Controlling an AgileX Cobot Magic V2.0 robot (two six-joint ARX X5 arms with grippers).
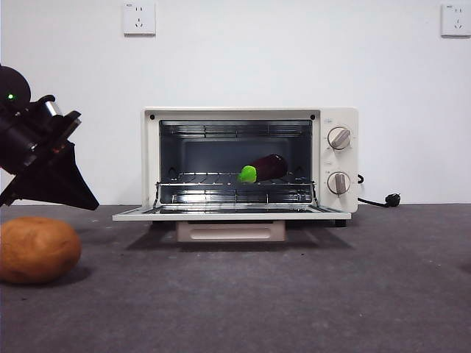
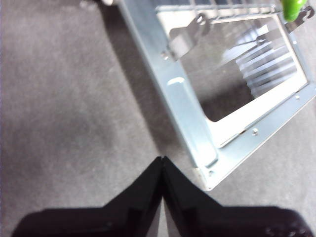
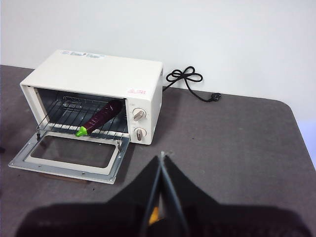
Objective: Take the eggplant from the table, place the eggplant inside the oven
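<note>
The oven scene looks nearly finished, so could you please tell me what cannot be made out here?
- Potato: front view, cut off by the left edge.
- Eggplant: left wrist view shows only its green tip at the top edge.
- Oven knob markings: too small in every view.
- Left end effector: front view shows only a dark silhouette.

Wall point(image 1: 243, 59): plain white, evenly lit. Two white sockets, one upper left point(image 1: 139, 18), one upper right point(image 1: 455, 20). Black power cord point(image 1: 379, 200) with loose plug lying at the wall's foot, right side.
</note>
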